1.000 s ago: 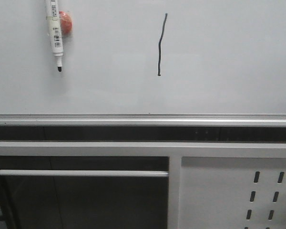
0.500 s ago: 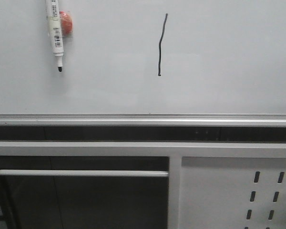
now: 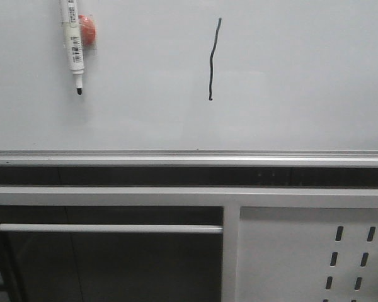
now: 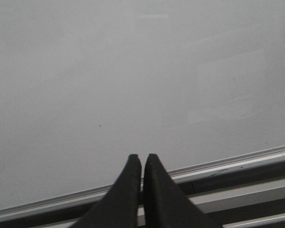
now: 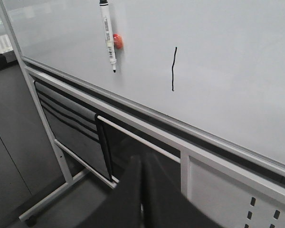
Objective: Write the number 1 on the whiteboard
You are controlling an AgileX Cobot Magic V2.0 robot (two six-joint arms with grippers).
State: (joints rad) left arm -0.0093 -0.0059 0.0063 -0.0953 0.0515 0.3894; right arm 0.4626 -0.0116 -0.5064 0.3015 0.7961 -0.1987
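The number 1 is a thin black, slightly wavy stroke on the whiteboard. It also shows in the right wrist view. A white marker pen hangs tip down at the board's upper left, beside a red magnet. No gripper shows in the front view. My left gripper is shut and empty, in front of the board's silver lower rim. My right gripper is shut and empty, low and well back from the board.
Below the board's rim runs a dark gap, then a white frame with a rail and a white metal panel with slot holes. The right wrist view shows the stand's leg and grey floor.
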